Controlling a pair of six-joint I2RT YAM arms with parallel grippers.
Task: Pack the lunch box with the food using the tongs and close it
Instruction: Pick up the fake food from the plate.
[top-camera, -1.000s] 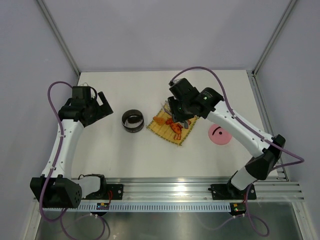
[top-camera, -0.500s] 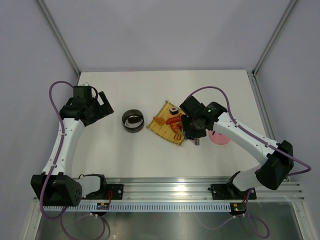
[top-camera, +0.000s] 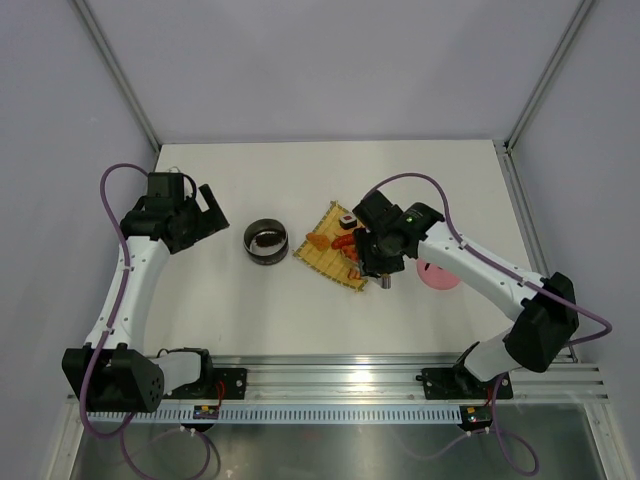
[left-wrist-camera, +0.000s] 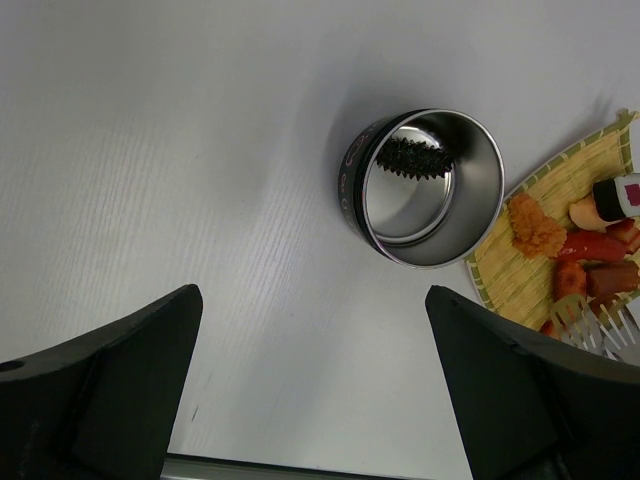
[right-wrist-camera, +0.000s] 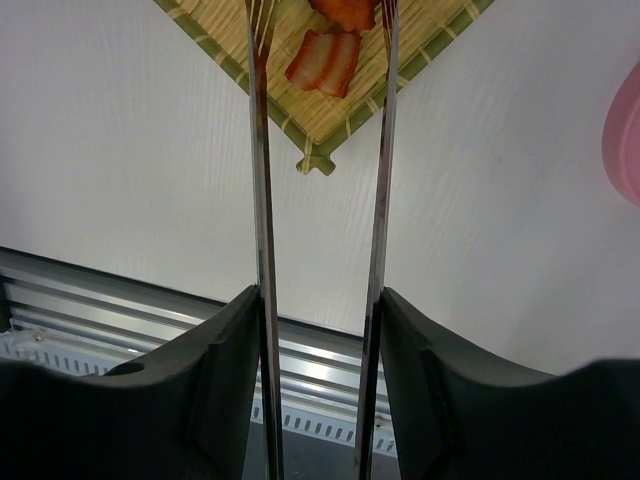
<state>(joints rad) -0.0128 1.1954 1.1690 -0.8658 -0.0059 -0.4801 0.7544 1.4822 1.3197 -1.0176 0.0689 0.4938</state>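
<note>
1. Locate the left gripper (top-camera: 212, 212) above the left side of the tabletop (top-camera: 250, 310). Its fingers are spread wide and nothing sits between them.

2. Find the lunch box (left-wrist-camera: 352, 172) standing upright and uncovered just left of the tabletop's centre, between the left gripper and the mat (left-wrist-camera: 505, 280). A dark piece (left-wrist-camera: 412, 156) lies inside it against the wall.

3. Check the mat, which lies just right of the lunch box without touching it, one corner pointing toward the near edge. It carries the rest of the food: an orange chunk (left-wrist-camera: 537, 228), red-orange sausages (left-wrist-camera: 590, 245) and a sushi roll (left-wrist-camera: 622, 194) at its far side.

4. Inspect the right gripper (right-wrist-camera: 320, 300) over the mat's near right side. Its fingers (right-wrist-camera: 220, 380) press on the tongs (right-wrist-camera: 260, 180), one arm against each inner face (the arms stand apart, not squeezed together). The tong tips reach over the mat, with a red-orange piece (right-wrist-camera: 325, 60) lying between them; you cannot tell whether they touch it.

5. Note the pink lid (top-camera: 437, 270) lying flat to the right of the mat, toward the right edge of the tabletop.
</note>
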